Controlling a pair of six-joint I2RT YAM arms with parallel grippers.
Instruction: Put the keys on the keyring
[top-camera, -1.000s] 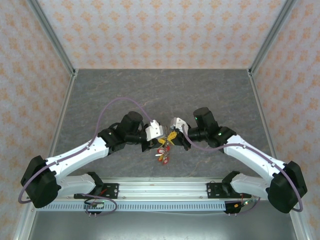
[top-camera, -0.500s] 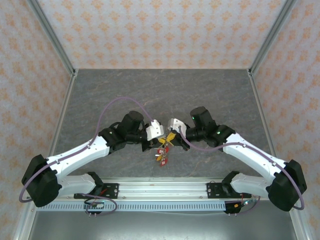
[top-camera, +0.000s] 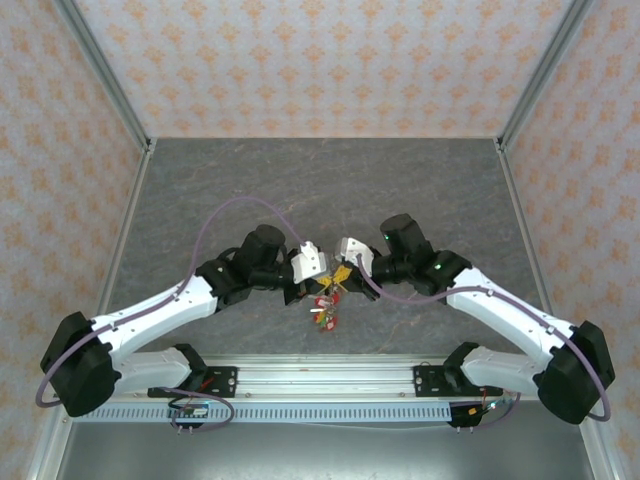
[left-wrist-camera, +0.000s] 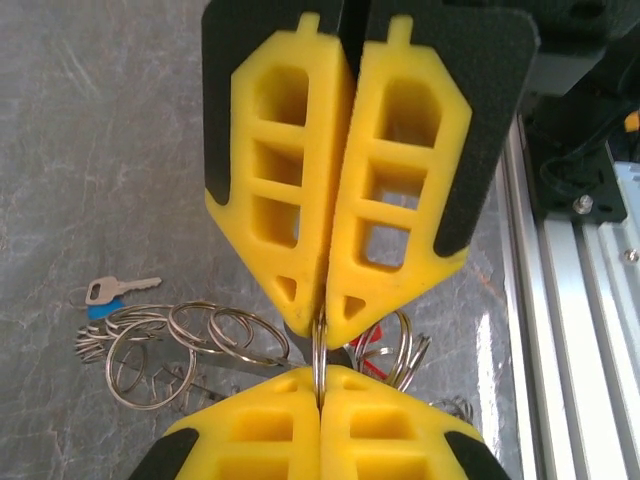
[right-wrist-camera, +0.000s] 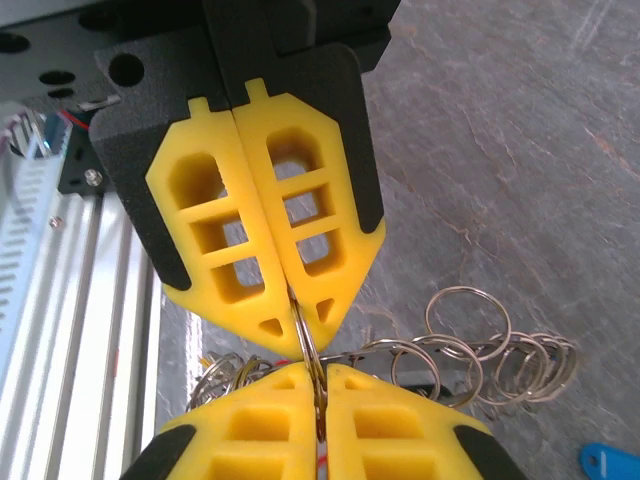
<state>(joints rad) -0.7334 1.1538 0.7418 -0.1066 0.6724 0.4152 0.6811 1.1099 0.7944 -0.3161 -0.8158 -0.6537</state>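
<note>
Yellow fingertips meet nose to nose over the middle of the grey table (top-camera: 300, 180). Coming from the left, the left gripper (left-wrist-camera: 322, 318) has its jaws pressed together on a thin metal wire seen edge-on, which I take to be the keyring (left-wrist-camera: 318, 352). The right gripper (right-wrist-camera: 297, 322) pinches the same wire from the opposite side, its jaws likewise together, so the ring is held between two opposed grips. That looks meant to steady it, perhaps to part its coils so that a key can be threaded on.

A bunch of red-tagged keys (top-camera: 322, 308) sits just below the meeting point in the overhead view; whether they hang from the ring or lie on the table I cannot tell. One key with a blue tag (left-wrist-camera: 115, 291) hangs below the grip, just beside a tangle of small split rings (left-wrist-camera: 190, 340).

That tangle crowds up against the pinch, and the two sets of fingers cover most of the reachable wire, leaving little free ring for a key. The aluminium rail (left-wrist-camera: 580, 300) runs close by along the front of the table
</note>
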